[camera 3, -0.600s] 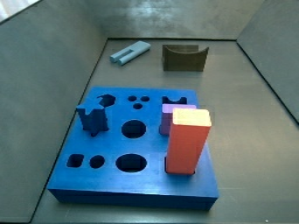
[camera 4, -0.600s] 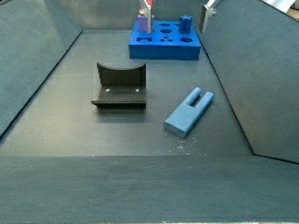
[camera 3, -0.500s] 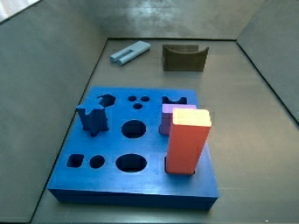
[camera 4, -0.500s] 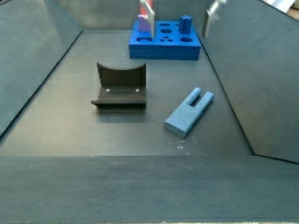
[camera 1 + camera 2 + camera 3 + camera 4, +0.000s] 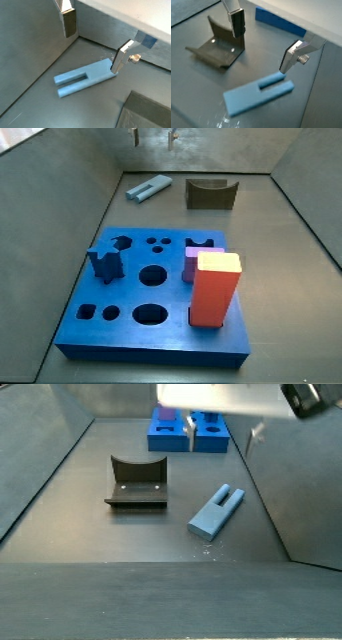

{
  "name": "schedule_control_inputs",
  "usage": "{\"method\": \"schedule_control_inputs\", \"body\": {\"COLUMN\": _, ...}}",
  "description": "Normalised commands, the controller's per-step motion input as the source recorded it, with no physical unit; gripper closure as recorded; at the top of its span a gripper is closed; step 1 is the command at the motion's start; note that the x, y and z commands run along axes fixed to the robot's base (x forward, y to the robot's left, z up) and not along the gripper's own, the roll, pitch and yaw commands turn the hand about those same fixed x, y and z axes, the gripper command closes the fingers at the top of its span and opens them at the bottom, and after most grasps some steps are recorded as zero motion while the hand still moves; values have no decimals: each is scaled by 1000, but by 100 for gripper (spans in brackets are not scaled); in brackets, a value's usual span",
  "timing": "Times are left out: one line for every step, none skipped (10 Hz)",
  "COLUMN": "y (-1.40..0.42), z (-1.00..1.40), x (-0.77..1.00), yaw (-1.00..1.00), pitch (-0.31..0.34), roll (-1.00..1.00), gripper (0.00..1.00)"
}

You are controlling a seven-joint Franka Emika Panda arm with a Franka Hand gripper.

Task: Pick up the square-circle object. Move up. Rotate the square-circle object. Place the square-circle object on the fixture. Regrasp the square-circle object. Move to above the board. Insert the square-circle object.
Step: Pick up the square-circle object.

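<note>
The square-circle object (image 5: 148, 188) is a pale grey-blue slotted bar lying flat on the floor near the back wall, left of the fixture (image 5: 210, 193). It shows in both wrist views (image 5: 83, 77) (image 5: 258, 92) and in a side view (image 5: 215, 509). The gripper (image 5: 151, 137) hangs above it, open and empty, with its fingers (image 5: 69, 22) wide apart; one fingertip (image 5: 122, 57) is over the bar's end. The gripper (image 5: 221, 432) also shows high in a side view. The fixture (image 5: 138, 481) (image 5: 216, 45) stands beside the bar. The board (image 5: 120, 328) lies nearer the front.
On the board stand a tall red-orange block with a pale top (image 5: 214, 288) and a dark blue notched peg (image 5: 104, 263). Grey walls (image 5: 67, 208) close in the floor on all sides. The board's edge (image 5: 281, 22) shows behind the fingers.
The gripper has come down into both side views, towards the bar at the back. The bar, fixture and board have not moved.
</note>
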Motion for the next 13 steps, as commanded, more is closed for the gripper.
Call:
{"method": "schedule_control_inputs", "body": {"y": 677, "z": -269, "x": 0, "yaw": 0, "pitch": -103, "roll": -480, "gripper": 0}}
{"method": "schedule_control_inputs", "body": {"y": 586, "z": -306, "x": 0, "yaw": -60, "pitch": -80, "roll": -453, "gripper": 0}}
{"method": "schedule_control_inputs", "body": {"y": 489, "z": -463, "x": 0, "yaw": -214, "pitch": -24, "roll": -361, "gripper": 0}}
{"method": "schedule_control_inputs", "body": {"y": 246, "z": -437, "x": 74, "yaw": -309, "pitch": 0, "roll": -347, "gripper": 0}}
{"method": "schedule_control_inputs", "body": {"y": 106, "z": -283, "x": 243, "yaw": -260, "pitch": -57, "roll": -411, "gripper": 0}}
{"method": "schedule_control_inputs", "body": {"y": 106, "z": -291, "x": 269, "yaw": -271, "pitch": -81, "roll": -406, "gripper": 0}}
{"method": "schedule_control_inputs", "body": {"y": 40, "z": -409, "x": 394, "yaw": -380, "pitch": -183, "roll": -331, "gripper": 0}}
{"method": "schedule_control_inputs", "body": {"y": 6, "z": -397, "x": 403, "yaw": -440, "pitch": -200, "roll": -333, "gripper": 0}}
{"method": "schedule_control_inputs", "body": {"y": 20, "z": -426, "x": 374, "yaw": -411, "pitch": -179, "roll": -320, "gripper": 0}}
{"method": "schedule_control_inputs", "body": {"y": 0, "z": -563, "x": 234, "yaw": -349, "pitch": -94, "roll": -263, "gripper": 0}}
{"method": "schedule_control_inputs", "body": {"y": 0, "z": -514, "x": 151, "yaw": -271, "pitch": -31, "roll": -300, "gripper": 0}}
{"method": "schedule_control_inputs", "body": {"y": 0, "z": -471, "x": 114, "yaw": -246, "pitch": -10, "roll": -323, "gripper": 0}}
{"method": "schedule_control_inputs", "body": {"y": 0, "z": -471, "x": 46, "yaw": -229, "pitch": -3, "roll": -321, "gripper": 0}}
